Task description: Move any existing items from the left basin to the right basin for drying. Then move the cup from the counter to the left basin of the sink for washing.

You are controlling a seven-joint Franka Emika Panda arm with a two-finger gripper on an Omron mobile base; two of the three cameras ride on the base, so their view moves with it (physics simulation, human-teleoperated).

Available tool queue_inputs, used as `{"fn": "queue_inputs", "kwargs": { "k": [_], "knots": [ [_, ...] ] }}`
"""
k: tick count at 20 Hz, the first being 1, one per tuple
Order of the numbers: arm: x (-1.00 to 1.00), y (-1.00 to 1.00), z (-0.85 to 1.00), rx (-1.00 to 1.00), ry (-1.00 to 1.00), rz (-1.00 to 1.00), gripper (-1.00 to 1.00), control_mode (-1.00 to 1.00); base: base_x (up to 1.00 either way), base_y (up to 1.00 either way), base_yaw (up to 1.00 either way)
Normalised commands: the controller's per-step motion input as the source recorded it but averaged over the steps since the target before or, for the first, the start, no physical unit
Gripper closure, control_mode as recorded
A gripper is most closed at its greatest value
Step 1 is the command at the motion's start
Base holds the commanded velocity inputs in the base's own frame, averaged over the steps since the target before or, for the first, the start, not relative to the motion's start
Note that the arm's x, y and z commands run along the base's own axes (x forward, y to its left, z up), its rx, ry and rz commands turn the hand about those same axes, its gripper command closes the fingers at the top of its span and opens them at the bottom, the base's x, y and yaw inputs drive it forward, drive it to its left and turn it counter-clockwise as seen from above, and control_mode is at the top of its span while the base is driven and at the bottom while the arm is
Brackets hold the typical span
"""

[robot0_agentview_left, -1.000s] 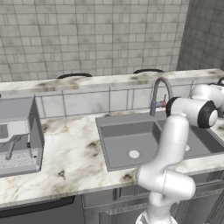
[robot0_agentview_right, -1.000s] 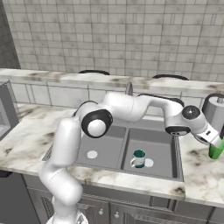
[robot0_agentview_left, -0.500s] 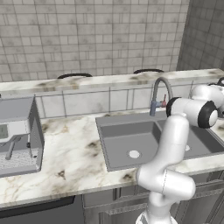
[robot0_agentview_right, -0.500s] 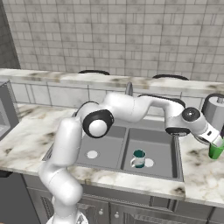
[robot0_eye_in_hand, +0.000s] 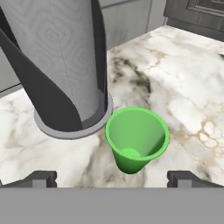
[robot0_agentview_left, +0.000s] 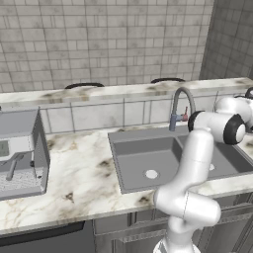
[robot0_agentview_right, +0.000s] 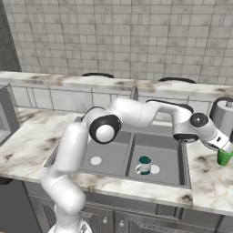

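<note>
Hovering wide open and empty, the claw (robot0_eye_in_hand: 112, 177) straddles the green cup (robot0_eye_in_hand: 137, 138) on the counter (robot0_eye_in_hand: 183, 78), just beside a grey roll holder (robot0_eye_in_hand: 72, 70), probably for a grasp. The teal cup (robot0_agentview_right: 144, 164) already stands in the right basin (robot0_agentview_right: 168, 152).

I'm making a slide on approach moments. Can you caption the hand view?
Open gripper poised over a bright green cup standing upright on the marble counter beside a grey paper-towel holder.
</note>
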Motion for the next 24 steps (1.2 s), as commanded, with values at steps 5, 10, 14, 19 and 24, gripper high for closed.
{"fn": "queue_inputs", "kwargs": {
  "k": [5, 10, 14, 19, 24],
  "knots": [
    [0.1, -0.2, 0.0, 0.0, 0.02, 0.04, -1.0, -1.0, 0.0, 0.0, 0.0],
    [0.05, -0.09, -0.06, 0.0, 0.05, 0.1, -1.0, -1.0, 0.0, 0.0, 0.0],
    [0.0, 0.0, -0.15, 0.0, 0.06, 0.1, -1.0, -1.0, 0.0, 0.0, 0.0],
    [0.0, 0.0, -0.19, 0.0, 0.07, 0.08, -1.0, -1.0, 0.0, 0.0, 0.0],
    [0.01, 0.0, -0.1, 0.0, 0.03, 0.06, -1.0, -1.0, 0.0, 0.0, 0.0]
  ]
}}
